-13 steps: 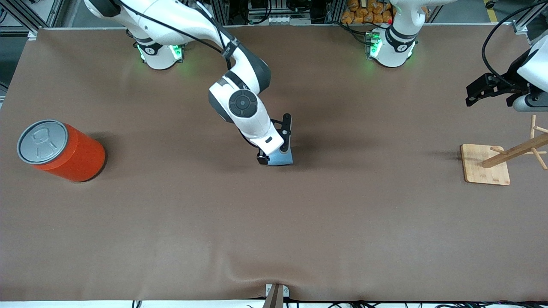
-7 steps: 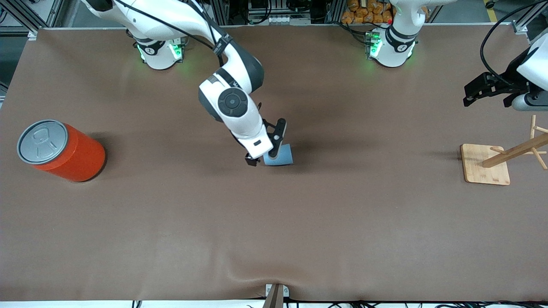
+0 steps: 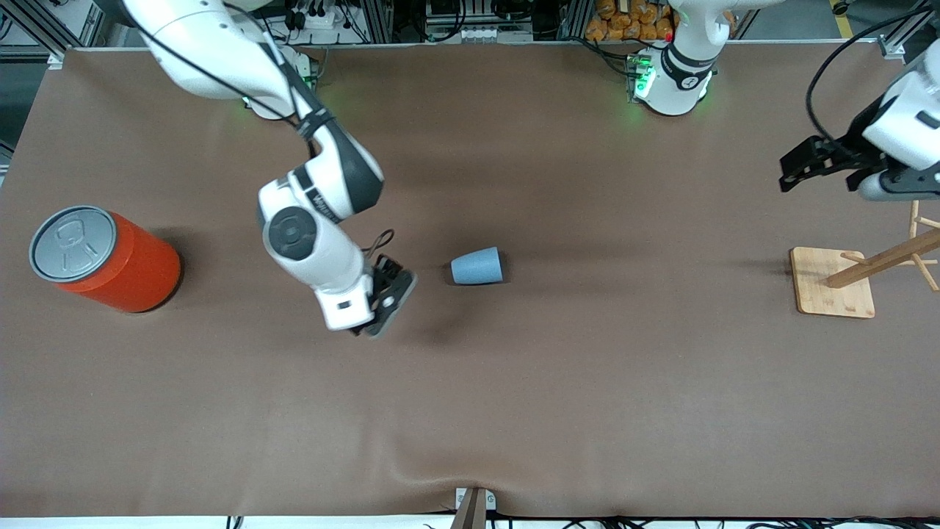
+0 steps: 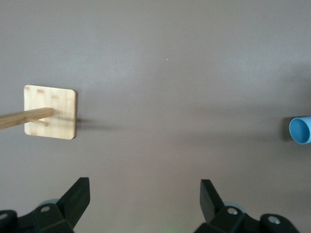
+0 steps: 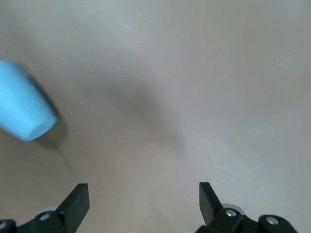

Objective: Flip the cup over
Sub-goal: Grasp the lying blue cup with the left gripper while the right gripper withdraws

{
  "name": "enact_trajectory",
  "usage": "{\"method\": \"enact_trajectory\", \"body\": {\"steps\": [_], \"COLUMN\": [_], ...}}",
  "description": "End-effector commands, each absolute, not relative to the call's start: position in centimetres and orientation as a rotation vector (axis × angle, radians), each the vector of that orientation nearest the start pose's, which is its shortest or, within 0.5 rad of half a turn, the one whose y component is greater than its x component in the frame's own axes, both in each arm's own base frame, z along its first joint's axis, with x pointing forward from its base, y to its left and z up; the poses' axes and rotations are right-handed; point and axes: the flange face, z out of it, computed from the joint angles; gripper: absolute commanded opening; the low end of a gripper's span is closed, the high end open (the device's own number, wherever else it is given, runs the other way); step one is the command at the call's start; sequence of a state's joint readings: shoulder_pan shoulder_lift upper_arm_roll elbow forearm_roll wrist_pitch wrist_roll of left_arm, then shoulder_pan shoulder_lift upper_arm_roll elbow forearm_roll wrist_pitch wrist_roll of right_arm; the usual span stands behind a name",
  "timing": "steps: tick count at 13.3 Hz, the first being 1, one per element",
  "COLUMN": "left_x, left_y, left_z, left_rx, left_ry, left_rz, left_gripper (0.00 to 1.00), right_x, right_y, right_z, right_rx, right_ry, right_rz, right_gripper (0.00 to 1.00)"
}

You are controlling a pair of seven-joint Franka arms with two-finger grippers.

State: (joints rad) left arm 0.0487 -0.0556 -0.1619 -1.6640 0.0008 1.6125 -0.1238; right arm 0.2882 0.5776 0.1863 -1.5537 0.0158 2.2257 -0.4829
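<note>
The light-blue cup (image 3: 477, 266) lies on its side mid-table, its mouth toward the left arm's end. Its open, darker mouth (image 4: 301, 130) shows in the left wrist view, and its closed base (image 5: 22, 109) shows in the right wrist view. My right gripper (image 3: 388, 303) hangs open over bare table, a short way from the cup toward the right arm's end, with nothing between its fingers (image 5: 143, 191). My left gripper (image 3: 800, 167) waits open and empty (image 4: 144, 189) above the left arm's end of the table.
A large orange can (image 3: 110, 257) with a grey lid stands at the right arm's end. A wooden peg stand on a square base (image 3: 822, 294) (image 4: 58, 116) sits at the left arm's end, below the left gripper. Brown mat covers the table.
The right gripper has drawn away from the cup toward the orange can's end. The cup stays on its side at the same spot. The left arm shifted slightly.
</note>
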Motion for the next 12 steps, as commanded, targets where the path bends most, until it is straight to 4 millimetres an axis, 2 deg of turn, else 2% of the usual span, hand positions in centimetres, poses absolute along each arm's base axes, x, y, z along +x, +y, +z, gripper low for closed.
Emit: {"method": "enact_trajectory", "body": {"steps": [1, 2, 5, 7, 10, 12], "left_x": [53.5, 53.5, 54.4, 55.6, 56.7, 57.4], "left_y": [-9.2, -10.6, -14.9, -17.4, -22.6, -24.5], "left_z": [59.7, 58.6, 52.7, 48.1, 42.4, 37.9], "left_rx": [-3.145, -3.147, -3.218, -3.322, -3.474, -3.575], "left_ry": [-0.063, -0.076, -0.086, -0.110, -0.130, -0.250], "left_rz": [-0.038, -0.032, -0.013, 0.083, 0.204, 0.331], "left_gripper": [1.00, 1.00, 1.00, 1.00, 1.00, 1.00], "right_x": [66.8, 68.1, 70.9, 71.6, 72.3, 72.5], "right_y": [26.3, 24.2, 19.9, 18.7, 16.2, 15.8], "right_z": [31.9, 31.9, 31.4, 31.0, 30.9, 30.8], "right_rx": [-2.840, -2.878, -2.976, -3.029, -3.087, -3.092], "right_ry": [-1.130, -1.090, -0.934, -0.750, -0.543, -0.368], "right_rz": [-0.245, -0.273, -0.310, -0.368, -0.384, -0.423], "right_gripper": [1.00, 1.00, 1.00, 1.00, 1.00, 1.00]}}
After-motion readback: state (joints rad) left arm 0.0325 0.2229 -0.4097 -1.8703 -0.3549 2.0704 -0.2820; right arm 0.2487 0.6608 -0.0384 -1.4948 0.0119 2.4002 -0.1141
